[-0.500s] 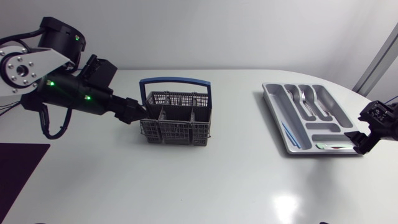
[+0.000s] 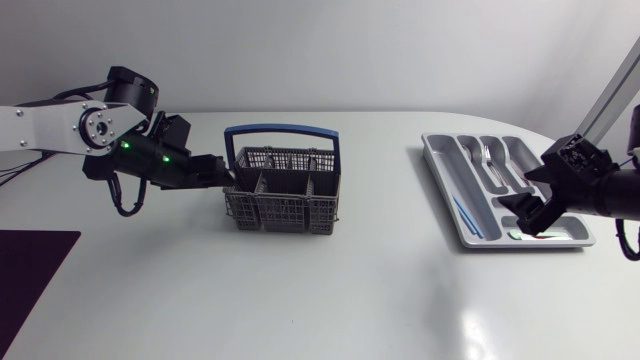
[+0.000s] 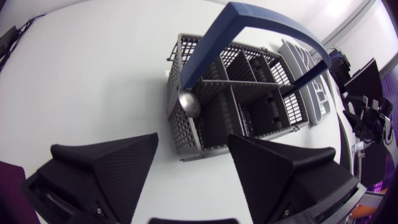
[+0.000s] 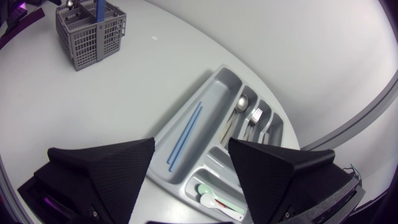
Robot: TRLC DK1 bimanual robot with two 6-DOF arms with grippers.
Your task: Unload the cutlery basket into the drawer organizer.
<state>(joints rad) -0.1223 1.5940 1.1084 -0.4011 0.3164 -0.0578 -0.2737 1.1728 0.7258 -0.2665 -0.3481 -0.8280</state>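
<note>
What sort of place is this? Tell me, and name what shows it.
Probably a robotics test bench, not a real kitchen: a white table, the left arm and right arm at its sides, and a cutlery basket and drawer organizer set out.

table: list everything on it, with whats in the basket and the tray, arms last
table: 1, white, under everything
basket: 1, grey with blue handle, left of the table's middle
utensil: 1, silver, upright in the basket's corner compartment near the left gripper
tray: 1, grey, right side of the table
sticks: 2, blue, tray's long outer compartment
spoon: 1, silver, middle tray compartment
fork: at least 1, silver, compartment beside the spoon
small spoons: 2, one green, one white, tray's cross compartment
left gripper: 1, black, open, at the basket's side
right gripper: 1, black, open, over the tray
</note>
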